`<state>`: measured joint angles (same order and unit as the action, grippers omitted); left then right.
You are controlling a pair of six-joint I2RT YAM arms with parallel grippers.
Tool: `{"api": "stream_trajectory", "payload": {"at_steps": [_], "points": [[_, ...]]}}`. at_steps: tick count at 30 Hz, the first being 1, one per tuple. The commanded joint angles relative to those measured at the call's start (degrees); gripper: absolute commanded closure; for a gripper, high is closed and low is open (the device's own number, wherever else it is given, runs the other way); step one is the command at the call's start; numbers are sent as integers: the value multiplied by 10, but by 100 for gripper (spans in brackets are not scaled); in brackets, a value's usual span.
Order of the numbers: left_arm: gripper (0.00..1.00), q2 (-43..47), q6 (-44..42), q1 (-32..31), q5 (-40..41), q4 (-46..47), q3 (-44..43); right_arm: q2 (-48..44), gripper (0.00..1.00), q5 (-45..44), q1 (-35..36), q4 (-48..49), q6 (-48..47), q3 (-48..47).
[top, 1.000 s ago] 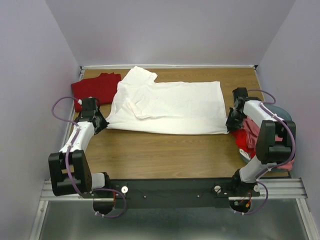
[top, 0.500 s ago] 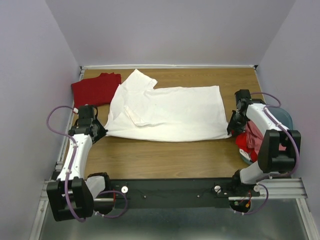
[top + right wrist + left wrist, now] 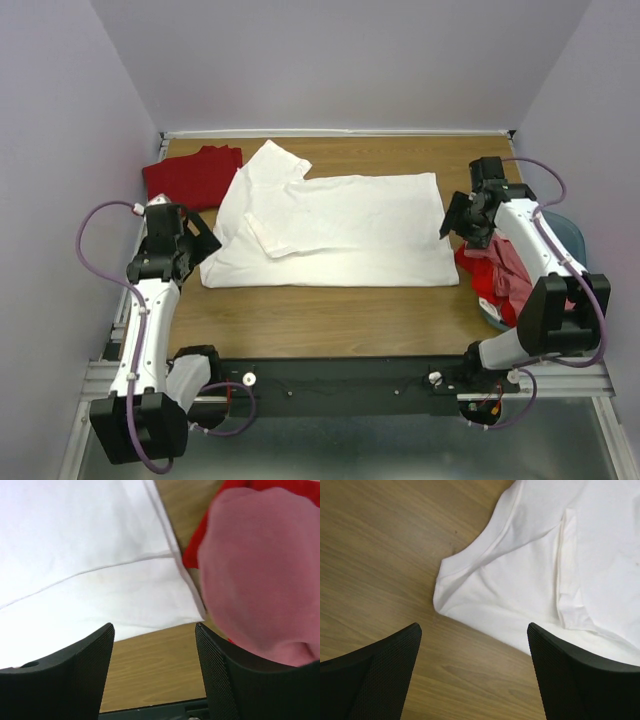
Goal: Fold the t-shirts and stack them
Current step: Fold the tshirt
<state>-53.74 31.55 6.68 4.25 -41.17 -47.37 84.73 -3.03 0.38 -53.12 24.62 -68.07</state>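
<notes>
the white t-shirt (image 3: 335, 228) lies flat across the middle of the frame, folded lengthwise, one sleeve toward the upper left. the dark red t-shirt (image 3: 193, 175) sits folded at upper left, just beside it. red and pink t-shirts (image 3: 497, 268) lie crumpled at right.

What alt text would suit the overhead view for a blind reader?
A white t-shirt lies spread on a wooden table between the left gripper and right gripper, both open; a dark red shirt sits back left.
</notes>
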Motion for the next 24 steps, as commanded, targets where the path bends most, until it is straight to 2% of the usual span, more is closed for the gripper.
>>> {"api": "stream_trajectory", "payload": {"at_steps": [1, 2, 4, 5, 8, 12, 16, 24], "points": [[6, 3, 11, -54, -40, 105, 6, 8, 27, 27, 54, 44, 26, -19], [6, -7, 24, -66, -40, 121, 10, 13, 27, 28, 62, 44, 31, -21], [6, -56, 57, -132, -33, 164, 9, 24, 27, 57, 78, 57, 42, -21], [7, -76, 65, -185, -28, 173, -2, 26, 27, 63, 80, 67, 46, -21], [7, -165, 79, -249, -20, 196, -22, 29, 27, 71, 83, 74, 50, -21], [17, -237, 93, -264, -36, 227, -19, 30, 26, 67, 83, 74, 46, -28], [23, -253, 99, -268, -38, 251, 0, 30, 26, 70, 83, 79, 49, -26], [29, -303, 105, -271, -67, 283, 9, 35, 25, 74, 83, 84, 49, -22]]}}
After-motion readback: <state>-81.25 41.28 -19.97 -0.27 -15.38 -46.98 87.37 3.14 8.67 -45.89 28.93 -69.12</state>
